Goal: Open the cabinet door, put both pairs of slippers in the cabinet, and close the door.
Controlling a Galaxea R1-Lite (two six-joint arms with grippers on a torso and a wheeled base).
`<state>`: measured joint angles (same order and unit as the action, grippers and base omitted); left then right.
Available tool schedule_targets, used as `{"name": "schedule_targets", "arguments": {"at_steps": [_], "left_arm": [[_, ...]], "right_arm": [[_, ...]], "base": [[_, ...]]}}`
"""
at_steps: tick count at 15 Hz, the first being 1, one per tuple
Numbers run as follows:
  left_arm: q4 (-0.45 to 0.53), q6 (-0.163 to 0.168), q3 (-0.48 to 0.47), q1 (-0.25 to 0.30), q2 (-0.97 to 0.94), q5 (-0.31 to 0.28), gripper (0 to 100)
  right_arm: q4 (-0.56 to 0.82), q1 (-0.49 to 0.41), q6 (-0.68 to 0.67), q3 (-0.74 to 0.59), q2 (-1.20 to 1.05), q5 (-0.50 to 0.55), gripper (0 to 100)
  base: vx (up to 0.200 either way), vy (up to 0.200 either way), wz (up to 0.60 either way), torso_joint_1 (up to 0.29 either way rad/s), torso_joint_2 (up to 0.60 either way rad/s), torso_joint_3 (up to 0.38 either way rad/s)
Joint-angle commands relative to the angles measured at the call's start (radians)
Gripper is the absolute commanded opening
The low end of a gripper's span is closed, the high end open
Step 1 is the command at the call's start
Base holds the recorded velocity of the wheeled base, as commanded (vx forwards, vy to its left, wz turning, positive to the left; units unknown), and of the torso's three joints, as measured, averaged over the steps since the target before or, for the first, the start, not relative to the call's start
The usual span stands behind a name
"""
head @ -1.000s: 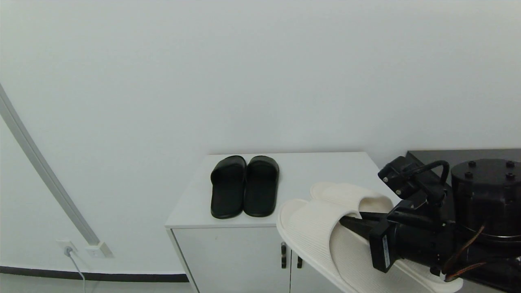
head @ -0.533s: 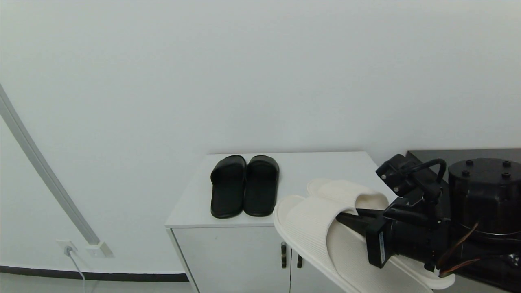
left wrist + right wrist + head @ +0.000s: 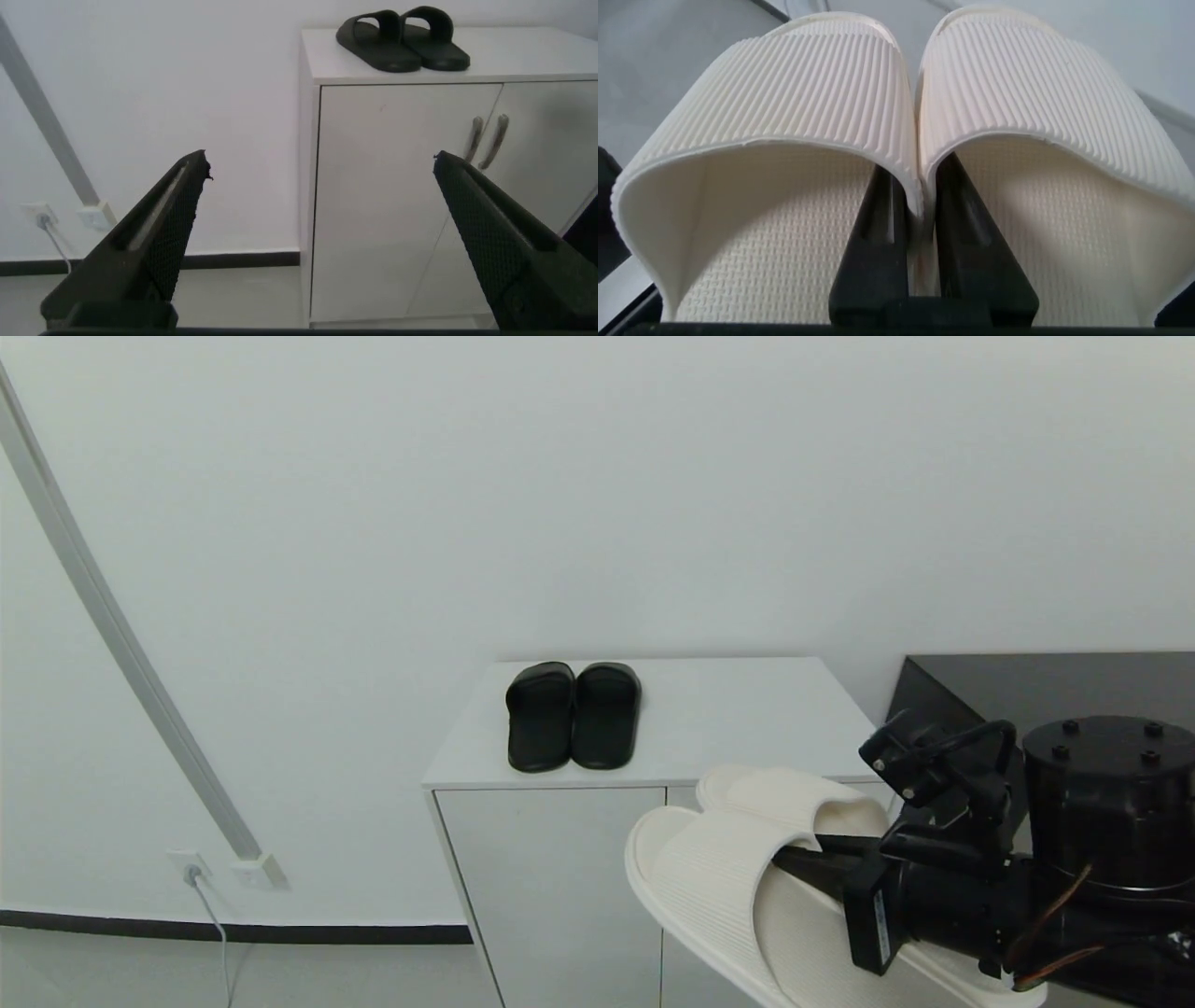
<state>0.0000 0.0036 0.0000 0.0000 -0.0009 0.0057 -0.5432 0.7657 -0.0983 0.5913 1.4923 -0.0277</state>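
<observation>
Right gripper (image 3: 795, 855) (level) inside white slippers (image 3: 709, 873)

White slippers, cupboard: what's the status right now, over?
Right tool shut on white slippers, held in air. Left tool open, empty, facing shut cabinet doors. Black slippers on cabinet top. Nothing seen blocking doors.

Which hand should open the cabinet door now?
Left, probably. The left hand is open and empty, facing the shut cabinet door and its handles. The right hand is shut on the white slippers, so it is busy.
</observation>
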Motion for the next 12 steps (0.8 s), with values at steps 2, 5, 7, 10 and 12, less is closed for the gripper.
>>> {"name": "schedule_targets", "arguments": {"at_steps": [2, 5, 7, 10, 12], "left_arm": [[0.000, -0.001, 0.000, 0.000, 0.001, 0.000, 100], [0.000, -0.001, 0.000, 0.002, 0.001, 0.000, 100], [0.000, -0.001, 0.000, 0.000, 0.001, 0.000, 100], [0.000, -0.001, 0.000, 0.000, 0.001, 0.000, 100], [0.000, -0.001, 0.000, 0.000, 0.001, 0.002, 100]], "right_arm": [[0.000, -0.002, 0.000, -0.002, 0.003, -0.003, 0], [0.000, -0.002, 0.000, -0.005, 0.002, -0.003, 0], [-0.001, -0.002, 0.000, -0.021, 0.002, -0.005, 0], [-0.001, -0.002, 0.002, -0.024, 0.002, -0.005, 0], [-0.001, -0.002, 0.002, -0.024, 0.000, -0.005, 0]], "base": [[0.000, 0.000, 0.00, 0.000, 0.00, 0.000], [0.000, 0.000, 0.00, 0.000, 0.00, 0.000], [0.000, 0.000, 0.00, 0.000, 0.00, 0.000], [0.000, 0.000, 0.00, 0.000, 0.00, 0.000], [0.000, 0.000, 0.00, 0.000, 0.00, 0.000]]}}
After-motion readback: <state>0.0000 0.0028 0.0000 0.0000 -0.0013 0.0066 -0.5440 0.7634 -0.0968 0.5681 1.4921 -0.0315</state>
